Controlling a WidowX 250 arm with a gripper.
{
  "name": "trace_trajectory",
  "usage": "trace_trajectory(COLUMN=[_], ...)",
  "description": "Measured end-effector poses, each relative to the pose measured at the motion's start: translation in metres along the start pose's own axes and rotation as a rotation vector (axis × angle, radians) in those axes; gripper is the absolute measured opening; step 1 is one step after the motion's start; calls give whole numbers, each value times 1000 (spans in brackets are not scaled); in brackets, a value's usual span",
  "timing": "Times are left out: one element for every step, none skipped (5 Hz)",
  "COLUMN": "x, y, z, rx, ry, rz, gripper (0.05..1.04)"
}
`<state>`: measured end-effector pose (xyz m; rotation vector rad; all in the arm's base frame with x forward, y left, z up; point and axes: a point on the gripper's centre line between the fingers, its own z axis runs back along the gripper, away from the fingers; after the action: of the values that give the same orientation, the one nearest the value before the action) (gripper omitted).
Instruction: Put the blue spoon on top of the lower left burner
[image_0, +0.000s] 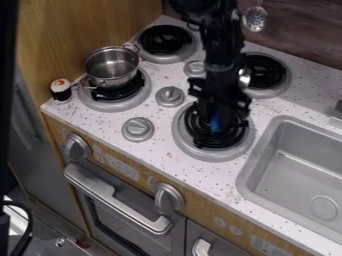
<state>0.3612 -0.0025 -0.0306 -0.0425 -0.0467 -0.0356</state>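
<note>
Toy-kitchen front (207, 212) lies nearest, below a speckled bench (267, 108). A steel pot (112, 70) sits on the front left burner (110, 105). At the front right burner (217, 154) are black jaws (218, 111), open or closed one cannot tell, and the partly hidden blue spoon (216, 123).

The silver round metal pot (112, 66) sits on the black-and-grey round near left burner (110, 105), and the small black, white and orange sushi-shaped toy (61, 89) is just left of that burner on the speckled white countertop (160, 151). The black-and-grey round far left burner (165, 39) lies behind the pot, slightly right. Farther right, the black-and-grey round near right burner (212, 154) lies before the black-and-grey round far right burner (278, 70), left of the grey rectangular sink (248, 172).
</note>
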Motion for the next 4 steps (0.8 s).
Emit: trace_trajectory(x=[6,8,6,-4], y=[10,15,16,17], z=[-6,-8,-8,1], rx=[14,29,30,17], ry=[23,46,59,71], rz=[27,48,55,52], gripper=[409,460,767,982])
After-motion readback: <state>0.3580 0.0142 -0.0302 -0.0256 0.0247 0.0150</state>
